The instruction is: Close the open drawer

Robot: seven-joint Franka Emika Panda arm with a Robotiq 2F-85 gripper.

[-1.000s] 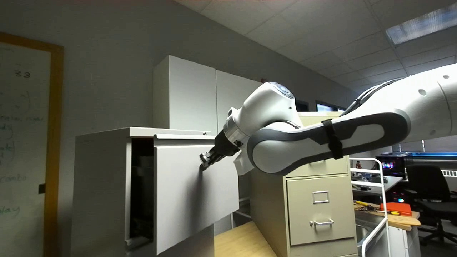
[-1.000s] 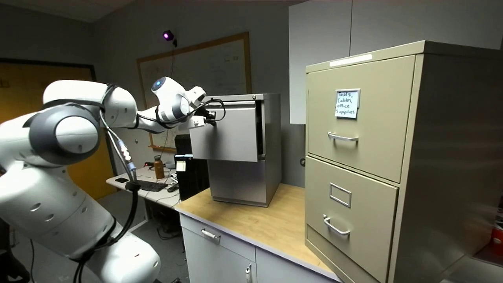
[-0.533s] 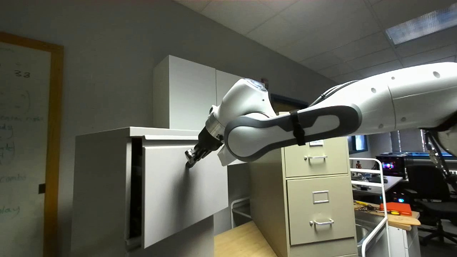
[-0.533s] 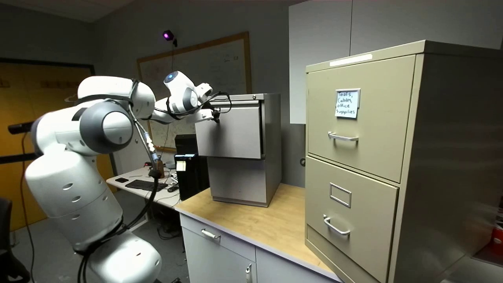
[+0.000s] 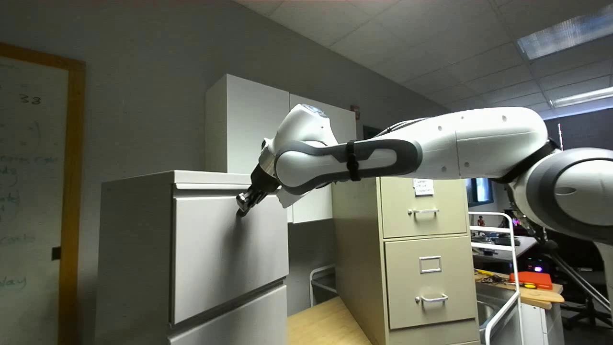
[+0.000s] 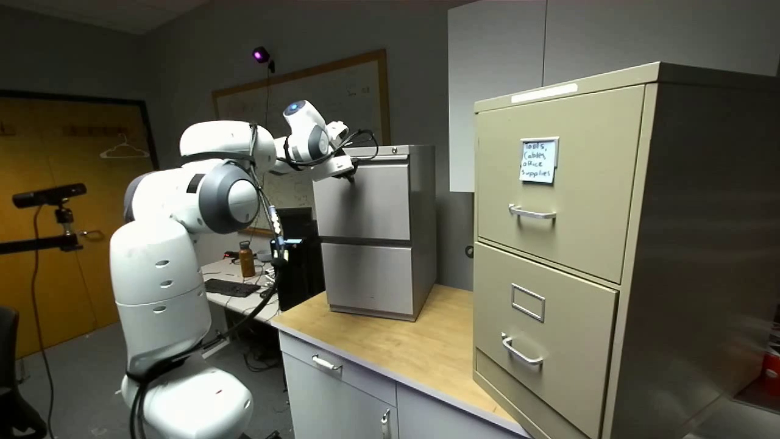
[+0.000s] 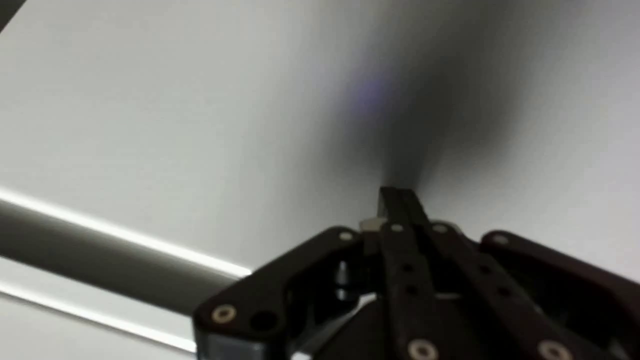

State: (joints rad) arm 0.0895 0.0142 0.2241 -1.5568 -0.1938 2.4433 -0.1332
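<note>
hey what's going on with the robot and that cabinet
The robot arm is at the white two-drawer cabinet, its shut gripper apparently touching the front of the upper drawer. The job is closing that drawer, and it looks shut or nearly so: in both exterior views its front lines up with the lower drawer, no opening showing beside it.

White cabinet (image 6: 390, 259), beige cabinet (image 6: 618, 256) on counter (image 6: 439, 329)
</note>
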